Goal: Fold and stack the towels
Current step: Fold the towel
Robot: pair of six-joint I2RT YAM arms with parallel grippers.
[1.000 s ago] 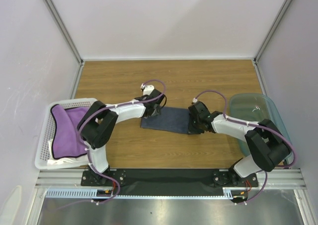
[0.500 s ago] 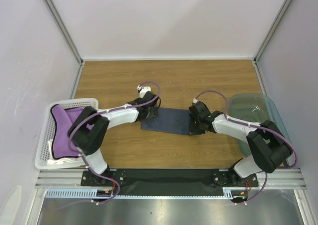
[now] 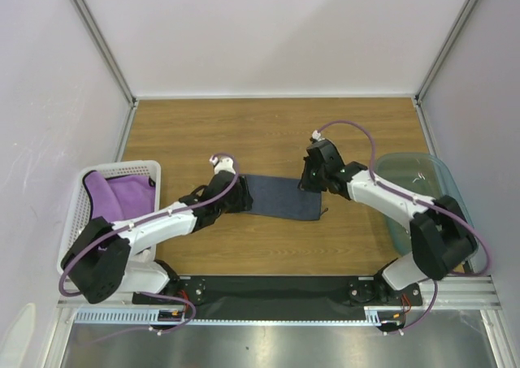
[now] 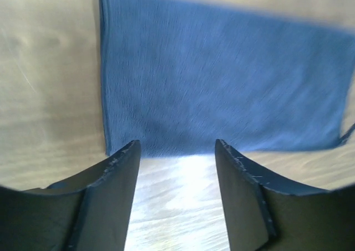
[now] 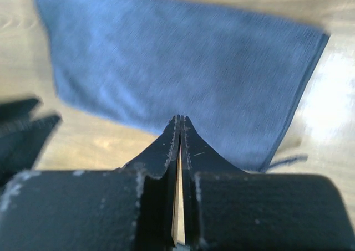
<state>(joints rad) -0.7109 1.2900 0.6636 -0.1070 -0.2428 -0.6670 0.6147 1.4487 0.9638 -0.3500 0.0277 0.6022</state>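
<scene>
A small dark navy towel (image 3: 281,198) lies folded flat in the middle of the table. My left gripper (image 3: 235,201) stands open at the towel's left edge. In the left wrist view its two fingers (image 4: 123,168) frame bare wood just short of the towel (image 4: 222,85), and the gripper (image 4: 176,147) is empty. My right gripper (image 3: 308,183) is shut above the towel's far right corner. In the right wrist view its tips (image 5: 180,119) are pressed together over the blue cloth (image 5: 166,62), holding nothing. A purple towel (image 3: 122,196) lies in the basket.
The white perforated basket (image 3: 81,191) sits at the left table edge beside my left arm. A translucent teal bin (image 3: 422,188) stands at the right edge, close to my right arm. Grey walls close in the back and both sides.
My left arm has swung down and drawn its gripper back off the navy towel to its left edge. My right gripper has moved from the towel's right edge to its far right corner.
</scene>
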